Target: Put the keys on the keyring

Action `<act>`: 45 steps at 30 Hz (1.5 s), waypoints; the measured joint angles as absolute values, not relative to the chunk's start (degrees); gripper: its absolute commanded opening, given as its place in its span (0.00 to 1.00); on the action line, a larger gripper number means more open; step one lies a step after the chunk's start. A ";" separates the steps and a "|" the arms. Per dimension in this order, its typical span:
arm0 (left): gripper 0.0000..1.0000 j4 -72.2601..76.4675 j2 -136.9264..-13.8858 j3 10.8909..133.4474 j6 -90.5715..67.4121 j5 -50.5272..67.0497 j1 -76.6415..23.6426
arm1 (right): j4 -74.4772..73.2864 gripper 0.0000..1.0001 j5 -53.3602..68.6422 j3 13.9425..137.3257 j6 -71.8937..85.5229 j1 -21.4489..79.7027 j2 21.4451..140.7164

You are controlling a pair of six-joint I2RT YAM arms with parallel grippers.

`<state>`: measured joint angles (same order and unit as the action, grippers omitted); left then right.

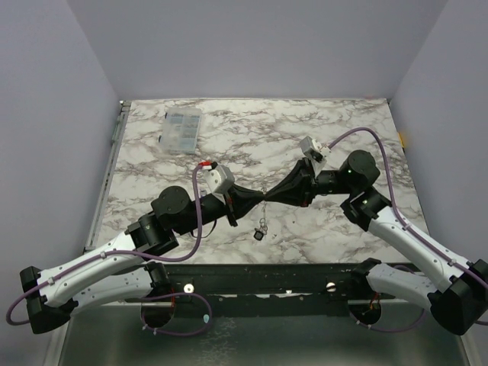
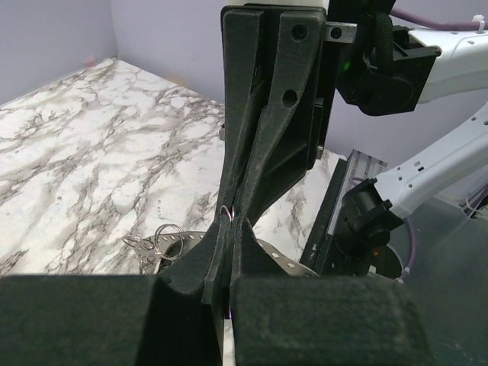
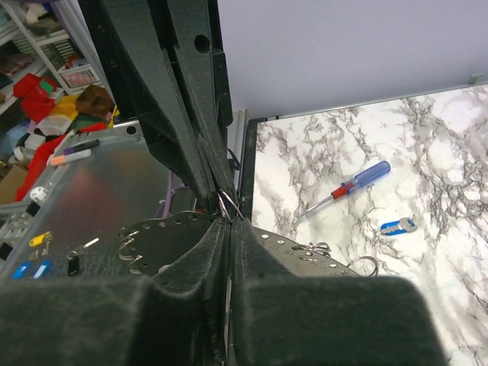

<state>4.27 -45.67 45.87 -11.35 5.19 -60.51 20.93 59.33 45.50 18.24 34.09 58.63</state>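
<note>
My left gripper [image 1: 258,197] and right gripper [image 1: 272,195] meet tip to tip above the table's near middle. Both are shut on the same thin metal ring [image 2: 227,213], which also shows in the right wrist view [image 3: 228,206]. The keyring's grey perforated band [image 2: 284,260] loops below the jaws, and the right wrist view [image 3: 299,242] shows it carrying small wire rings [image 3: 315,250]. From the top, the band and a small dark piece [image 1: 260,232] hang under the tips. A blue-headed key [image 3: 399,226] lies on the marble.
A clear plastic box [image 1: 183,130] stands at the back left. A screwdriver with a blue handle and red collar [image 3: 351,187] lies on the marble near the blue key. The black front rail [image 1: 259,274] runs along the near edge.
</note>
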 measured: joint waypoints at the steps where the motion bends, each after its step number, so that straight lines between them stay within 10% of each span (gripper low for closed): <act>1: 0.00 4.40 -45.60 45.76 -11.38 5.23 -60.51 | 20.99 0.01 59.51 45.50 18.28 34.04 58.74; 23: 0.00 9.54 -45.67 44.45 -11.94 6.72 -60.64 | 20.84 0.01 58.46 44.47 14.74 34.02 54.08; 45: 0.34 6.52 -47.97 44.88 -12.14 6.50 -60.77 | 4.75 0.01 57.45 47.70 0.78 34.13 52.56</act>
<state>6.52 -47.97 44.88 -12.14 6.50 -60.77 4.75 57.45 47.70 0.78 34.13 52.56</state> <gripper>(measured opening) 0.309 0.017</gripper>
